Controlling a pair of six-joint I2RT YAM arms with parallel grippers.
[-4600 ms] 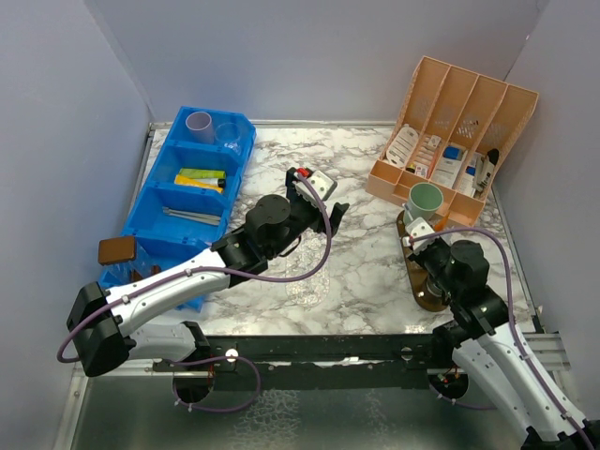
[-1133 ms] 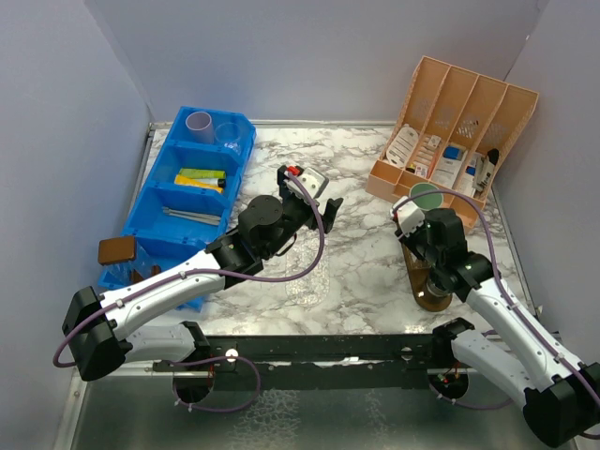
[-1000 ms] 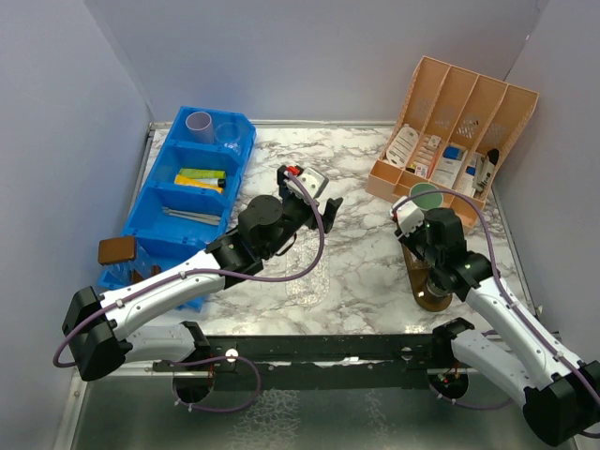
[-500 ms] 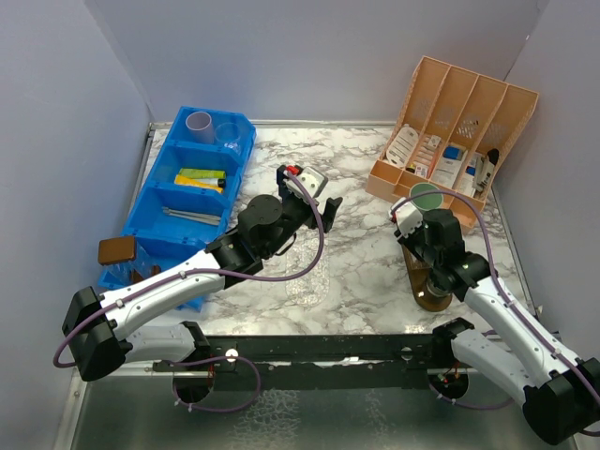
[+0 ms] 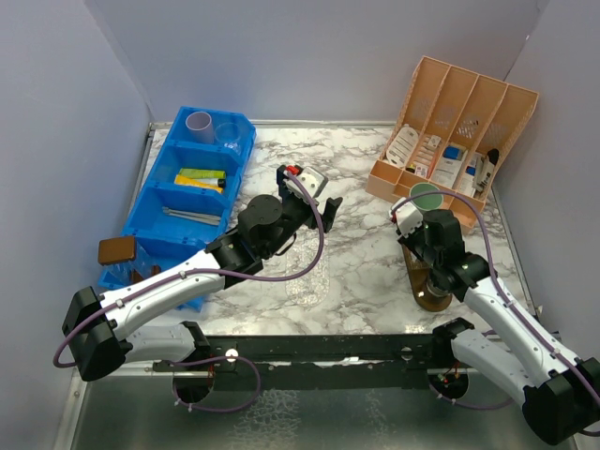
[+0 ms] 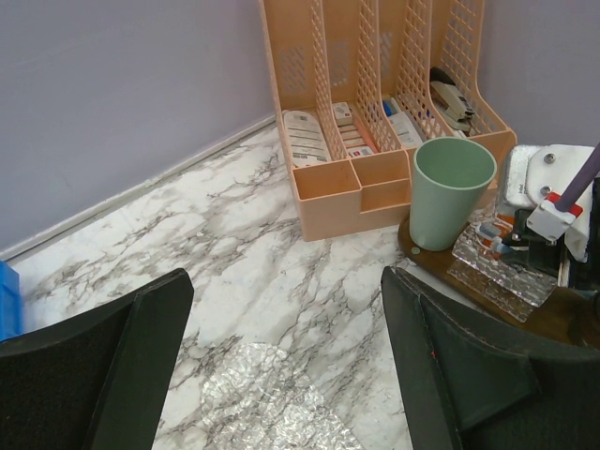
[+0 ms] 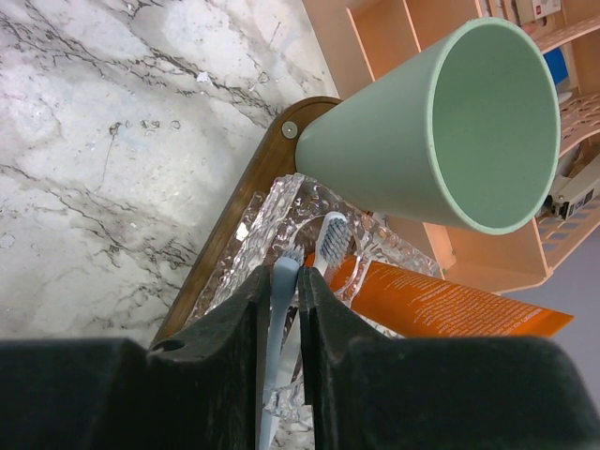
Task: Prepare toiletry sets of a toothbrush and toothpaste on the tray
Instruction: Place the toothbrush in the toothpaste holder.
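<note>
A white, grey-veined marble surface [image 5: 366, 272] is closed in behind and on both sides by plain lilac-grey walls [image 5: 309, 56].

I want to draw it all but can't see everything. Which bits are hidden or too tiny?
Top view: the right arm covers most of the wooden tray.
Right wrist view: the bottom edge cuts off the toothbrush handle between the right gripper jaws; the orange tube print is too small.
Left wrist view: the organizer labels are too small.

- Marbled bench [image 5: 366, 272] carries:
- blue bin [image 5: 142, 208], upper left;
- peach organiser [image 5: 506, 103], upper right;
- wooden tray [image 5: 432, 301], right;
- clear textured piece [image 5: 307, 277], centre.
</note>
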